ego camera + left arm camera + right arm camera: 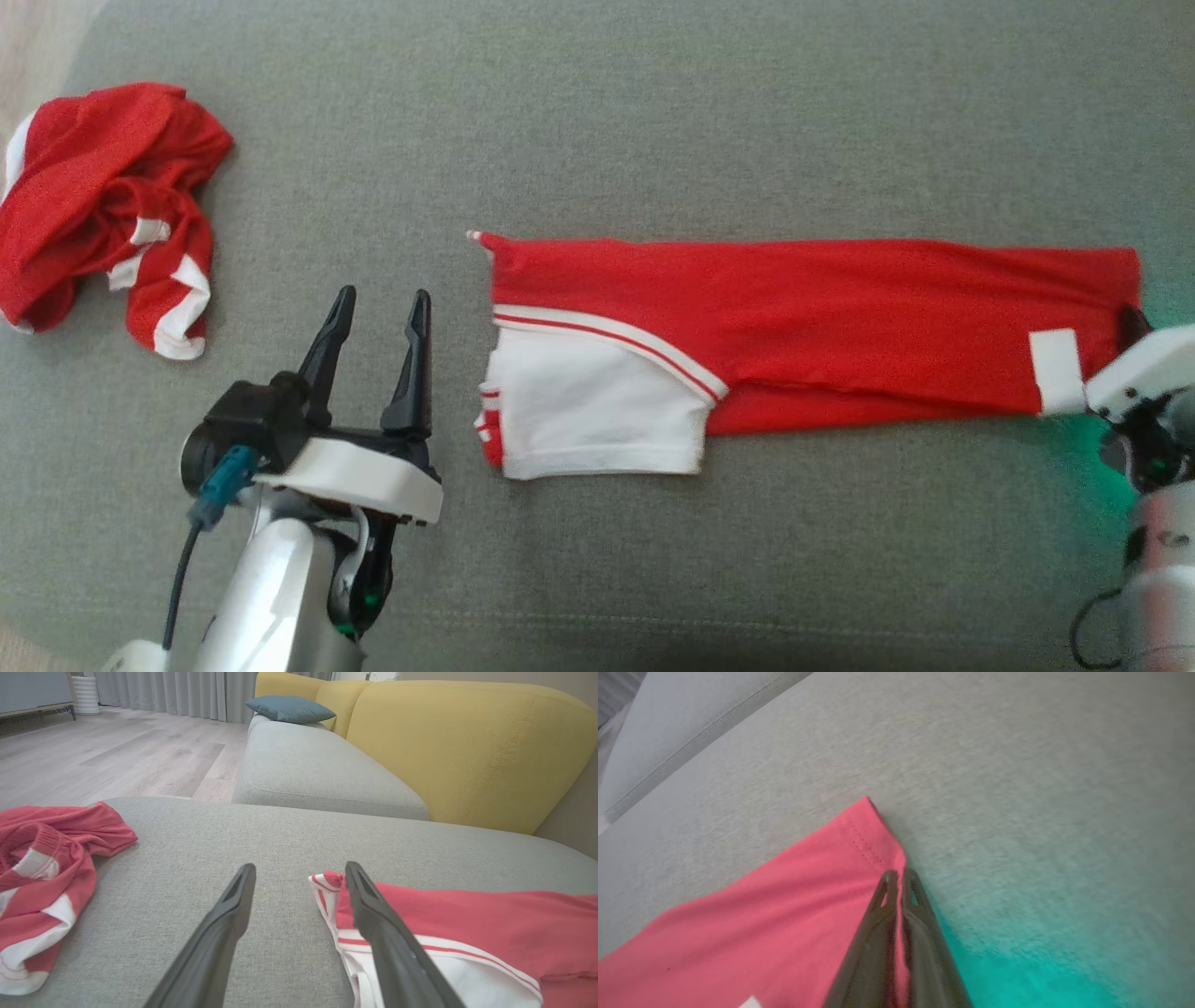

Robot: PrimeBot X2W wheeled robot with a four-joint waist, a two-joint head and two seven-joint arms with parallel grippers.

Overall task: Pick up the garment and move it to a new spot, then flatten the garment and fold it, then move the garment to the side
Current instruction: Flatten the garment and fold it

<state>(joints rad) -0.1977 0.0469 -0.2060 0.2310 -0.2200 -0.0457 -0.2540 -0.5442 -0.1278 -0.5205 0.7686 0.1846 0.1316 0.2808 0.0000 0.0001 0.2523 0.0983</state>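
At the far left of the grey seat cushion (653,112), a crumpled red-and-white garment (103,205) is seen in a heap close to the cushion's edge. To its right, well apart from it, the left gripper (385,295) is found with its two dark fingers spread wide and nothing held between them. It is placed just beside the left end of the folded red shirt (822,317). In the left wrist view one finger (373,914) is seen in front of the shirt's striped corner, though contact cannot be judged there. Beyond the cushion in that view, a wooden floor (117,751), a blue pillow (289,709) and a yellow sofa back (467,751) are shown. The shirt is laid flat as a long band across the middle and right of the cushion. A white sleeve (597,411) with red trim is turned out at its lower left, and a small white patch (1057,371) is seen near its right end. At that right end the right gripper (1131,322) is met. In the right wrist view its fingers (887,891) are pressed together, and the stitched hem of the shirt is pinched between them just below the corner. A green glow (1017,970) is cast on the cushion beside them.
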